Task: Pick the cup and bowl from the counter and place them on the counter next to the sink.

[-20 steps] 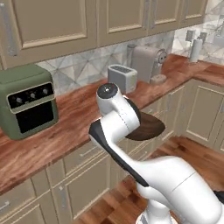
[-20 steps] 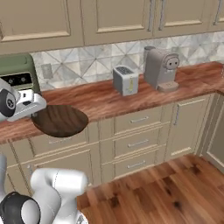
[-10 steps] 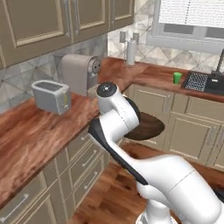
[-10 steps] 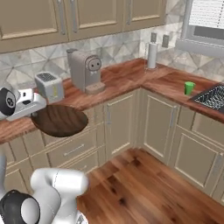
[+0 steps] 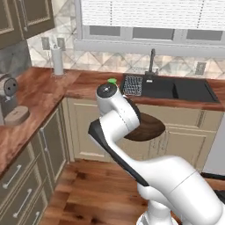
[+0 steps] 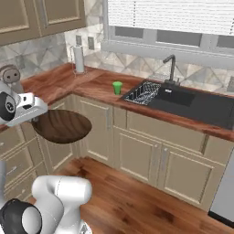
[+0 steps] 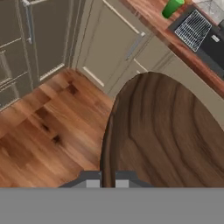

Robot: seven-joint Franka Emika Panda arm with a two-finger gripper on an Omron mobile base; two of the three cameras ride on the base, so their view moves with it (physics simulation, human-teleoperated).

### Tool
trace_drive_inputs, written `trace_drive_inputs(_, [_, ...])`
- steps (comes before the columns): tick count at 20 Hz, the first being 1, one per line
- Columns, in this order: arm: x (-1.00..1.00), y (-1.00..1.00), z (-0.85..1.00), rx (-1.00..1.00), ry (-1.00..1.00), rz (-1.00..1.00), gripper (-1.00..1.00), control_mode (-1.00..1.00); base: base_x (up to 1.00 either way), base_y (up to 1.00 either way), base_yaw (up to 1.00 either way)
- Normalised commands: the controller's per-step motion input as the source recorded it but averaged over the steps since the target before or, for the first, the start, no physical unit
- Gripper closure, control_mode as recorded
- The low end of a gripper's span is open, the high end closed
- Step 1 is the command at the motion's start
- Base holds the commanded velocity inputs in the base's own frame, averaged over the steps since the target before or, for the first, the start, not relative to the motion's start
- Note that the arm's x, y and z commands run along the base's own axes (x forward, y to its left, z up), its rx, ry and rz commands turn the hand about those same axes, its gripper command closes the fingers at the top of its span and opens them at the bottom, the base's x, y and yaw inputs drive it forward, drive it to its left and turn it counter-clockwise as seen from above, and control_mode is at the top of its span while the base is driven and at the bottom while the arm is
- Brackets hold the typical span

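Rises white from the base, folds at a dark elbow and reaches forward at about the height of the wooden bowl (image 6: 61, 125). Gripper (image 7: 108, 178) closed on the rim of that bowl, the two dark fingertips (image 7: 91, 179) close together at its near edge. Carries the bowl level, out in front of the wrist, over the floor. Round dark joint cap facing up above the bowl.

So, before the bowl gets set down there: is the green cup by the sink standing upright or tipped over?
Upright. The green cup stands on the counter just left of the sink's wire dish rack.
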Motion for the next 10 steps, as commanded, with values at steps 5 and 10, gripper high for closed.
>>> trace_drive_inputs(5, [0.0,0.0,0.0,0.0,0.0,0.0,1.0,1.0,0.43,-0.8,-0.52])
trace_drive_inputs(10, [0.0,0.0,0.0,0.0,0.0,0.0,1.0,1.0,0.48,-0.66,-0.47])
